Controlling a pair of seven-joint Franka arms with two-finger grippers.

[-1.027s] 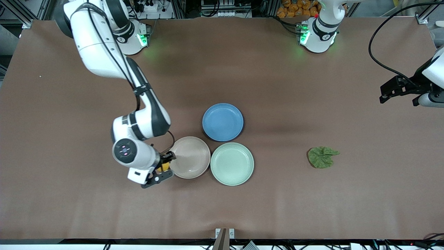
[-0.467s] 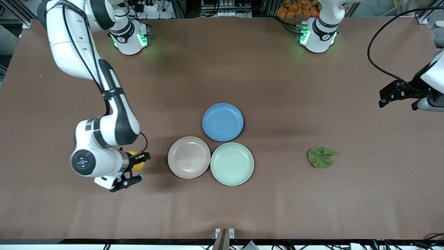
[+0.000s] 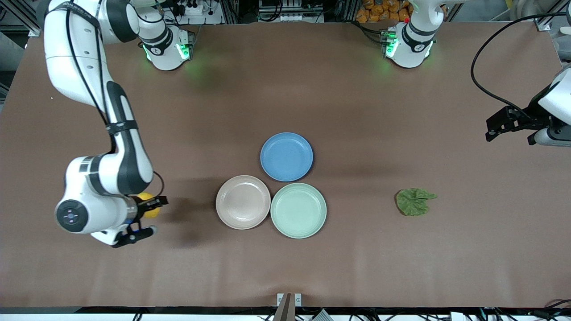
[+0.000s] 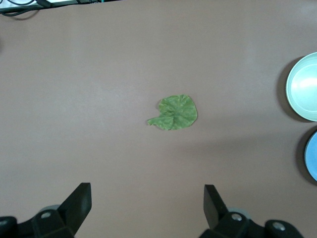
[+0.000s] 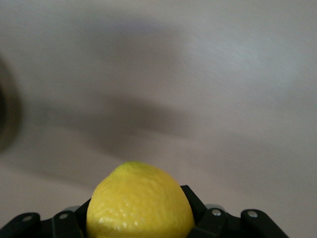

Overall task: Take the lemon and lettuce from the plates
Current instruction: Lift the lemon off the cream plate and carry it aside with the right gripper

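I see the right gripper (image 3: 149, 216) pinching the lemon (image 3: 149, 210) above bare counter (image 3: 285, 89) toward the right arm's end, beside the beige plate (image 3: 243, 202). The lettuce (image 3: 415, 201) lies flat on the counter toward the left arm's end. The left gripper (image 3: 513, 127) waits spread wide near that edge.

Both arms wear glossy white shells with black joint bands. Green lights glow on the round white bases. A thin black cable runs down the right arm; a thicker one loops to the left. Black fingers carry small silver screws.
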